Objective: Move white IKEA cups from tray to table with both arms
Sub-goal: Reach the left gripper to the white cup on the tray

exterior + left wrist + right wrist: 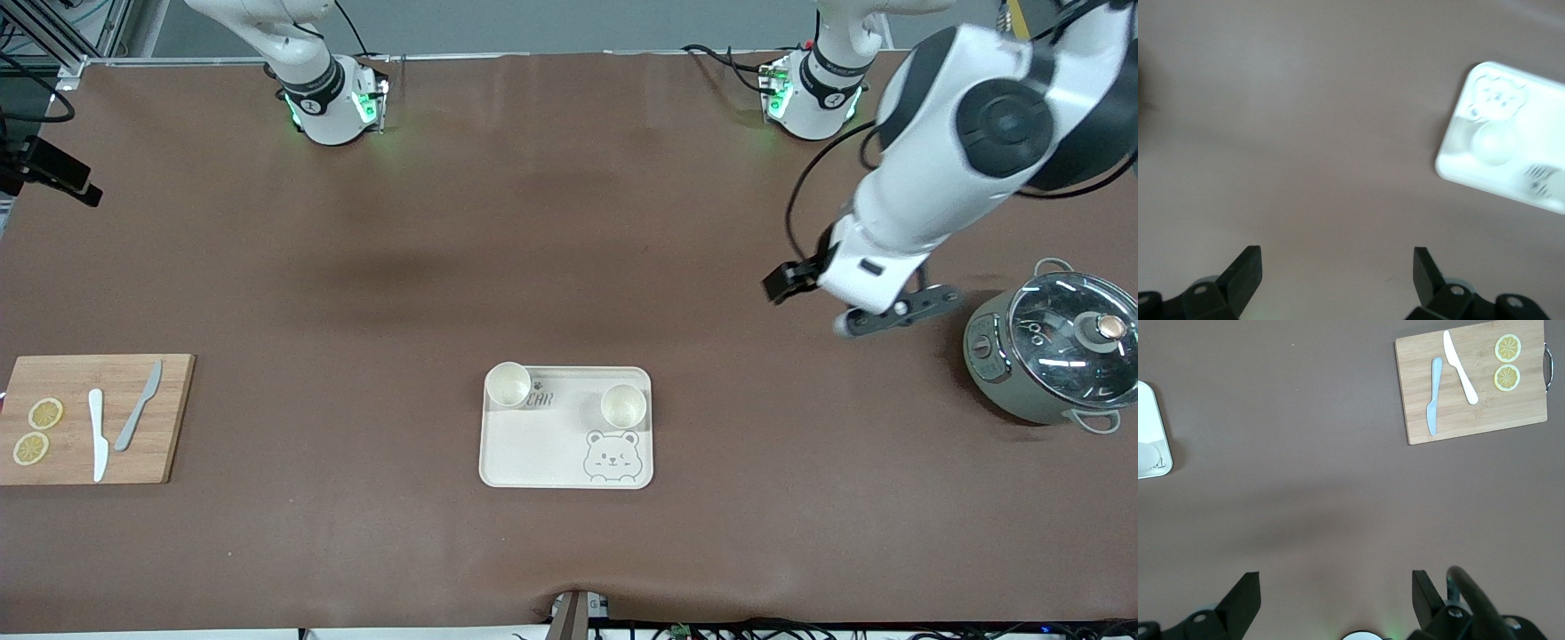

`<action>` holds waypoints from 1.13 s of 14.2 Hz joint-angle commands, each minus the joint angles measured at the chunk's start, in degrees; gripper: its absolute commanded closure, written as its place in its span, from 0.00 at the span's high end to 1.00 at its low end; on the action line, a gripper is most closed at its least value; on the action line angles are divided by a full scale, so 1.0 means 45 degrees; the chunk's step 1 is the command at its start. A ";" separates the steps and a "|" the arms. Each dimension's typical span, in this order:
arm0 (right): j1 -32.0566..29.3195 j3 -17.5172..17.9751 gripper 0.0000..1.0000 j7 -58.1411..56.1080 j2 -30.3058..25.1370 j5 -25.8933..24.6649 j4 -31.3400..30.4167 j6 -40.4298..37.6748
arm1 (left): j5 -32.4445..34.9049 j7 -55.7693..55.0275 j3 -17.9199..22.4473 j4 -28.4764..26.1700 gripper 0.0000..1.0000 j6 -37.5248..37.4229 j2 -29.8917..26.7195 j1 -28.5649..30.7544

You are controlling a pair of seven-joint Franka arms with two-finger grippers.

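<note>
Two white IKEA cups stand upright on the cream bear tray (551, 444): one cup (508, 385) in the tray's corner toward the right arm's end, the other cup (623, 405) just above the bear drawing. My left gripper (787, 280) is open and empty, up in the air over bare table between the tray and the pot. Its wrist view shows open fingers (1337, 257), the tray (1531, 133) and one cup (1493, 142). My right gripper (1336, 581) is open and empty, high over bare table near its base, at the left edge of the front view. The tray's edge (1148, 420) shows in its wrist view.
A wooden cutting board (169, 418) with two lemon slices (44, 413), a white knife (97, 436) and a grey knife (138, 407) lies at the right arm's end. A grey-green pot with a glass lid (1058, 356) stands at the left arm's end.
</note>
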 commanded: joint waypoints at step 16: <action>0.0147 0.0073 1.00 -0.0074 0.3199 -0.1324 0.0774 0.0879 | 0.1423 -0.4935 0.0109 0.1681 0.61 0.6884 0.6328 -0.2228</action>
